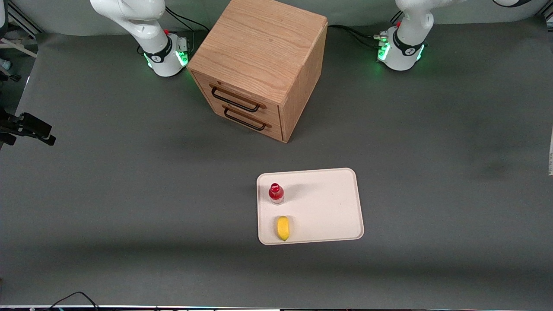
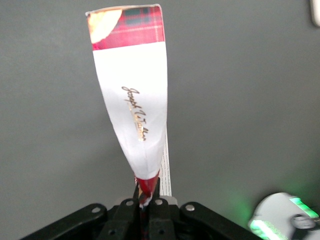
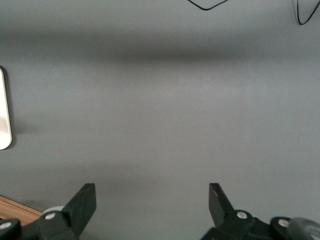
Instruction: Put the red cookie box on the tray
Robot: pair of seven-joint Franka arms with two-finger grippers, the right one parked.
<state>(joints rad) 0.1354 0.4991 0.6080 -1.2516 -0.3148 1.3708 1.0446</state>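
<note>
Black gripper [image 2: 148, 202] jaws pinch the flat cardboard red cookie box [image 2: 134, 100] above grey matting.

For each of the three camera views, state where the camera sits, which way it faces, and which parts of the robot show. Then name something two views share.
Front view: high in front of the table, looking down at the tray, the wooden drawer cabinet and both arm bases.
Left wrist view: on the working arm's wrist, looking along the gripper, whose fingers are shut on the red cookie box, held above bare grey table.
Right wrist view: on the parked arm's wrist, facing down at the table; its own open fingers show.
Shared: the tray's edge also shows in the right wrist view.
</note>
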